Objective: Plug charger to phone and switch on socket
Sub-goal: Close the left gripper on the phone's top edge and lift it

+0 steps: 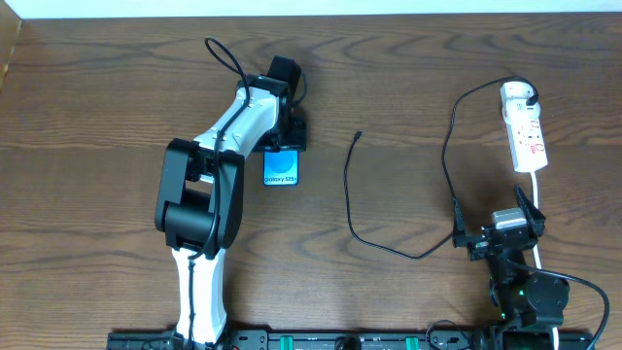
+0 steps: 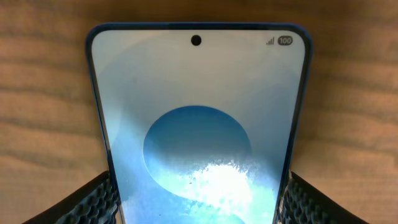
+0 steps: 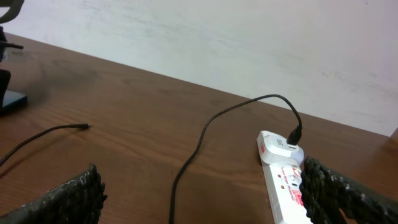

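The phone [image 1: 281, 169], with its blue screen up, lies on the wooden table. It fills the left wrist view [image 2: 199, 137]. My left gripper [image 1: 284, 134] is at its far end, and both fingers [image 2: 199, 211] press against the phone's side edges. The charger's black cable [image 1: 350, 209] runs from its free connector tip [image 1: 359, 135] in a loop to a white plug [image 1: 518, 92] in the socket strip [image 1: 529, 141]. My right gripper [image 1: 501, 236] is open and empty near the front edge. In its wrist view [image 3: 205, 202], the cable [image 3: 199, 143] lies ahead and the strip [image 3: 287, 186] by its right finger.
The strip's white cord [image 1: 537, 199] runs toward the front past the right gripper. A pale wall [image 3: 249, 43] stands behind the table's far edge. The left arm [image 1: 209, 165] stretches across the left half of the table.
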You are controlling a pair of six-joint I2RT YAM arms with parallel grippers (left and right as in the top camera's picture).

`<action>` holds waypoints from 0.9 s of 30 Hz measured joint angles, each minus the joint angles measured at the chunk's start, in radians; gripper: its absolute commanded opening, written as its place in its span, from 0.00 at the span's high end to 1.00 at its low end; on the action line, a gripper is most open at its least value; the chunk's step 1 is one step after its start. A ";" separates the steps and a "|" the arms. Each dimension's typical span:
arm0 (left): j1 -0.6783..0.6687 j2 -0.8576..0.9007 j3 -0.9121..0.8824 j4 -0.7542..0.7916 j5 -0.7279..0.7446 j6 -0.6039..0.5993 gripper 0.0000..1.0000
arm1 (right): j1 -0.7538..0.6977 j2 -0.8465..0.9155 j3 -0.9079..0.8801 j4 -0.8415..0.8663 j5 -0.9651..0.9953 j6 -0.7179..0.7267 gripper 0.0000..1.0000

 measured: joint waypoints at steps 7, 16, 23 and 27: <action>0.002 -0.021 0.000 -0.045 0.018 -0.019 0.33 | 0.000 0.000 0.000 0.000 0.000 0.000 0.01; 0.023 -0.094 0.000 -0.102 0.122 -0.034 0.33 | 0.000 0.000 0.000 0.000 0.000 0.000 0.01; 0.056 -0.094 0.000 -0.121 0.261 -0.034 0.33 | 0.000 0.000 0.000 0.000 0.000 0.000 0.01; 0.091 -0.094 0.000 -0.122 0.364 -0.048 0.33 | 0.000 0.000 0.000 0.000 0.000 0.000 0.01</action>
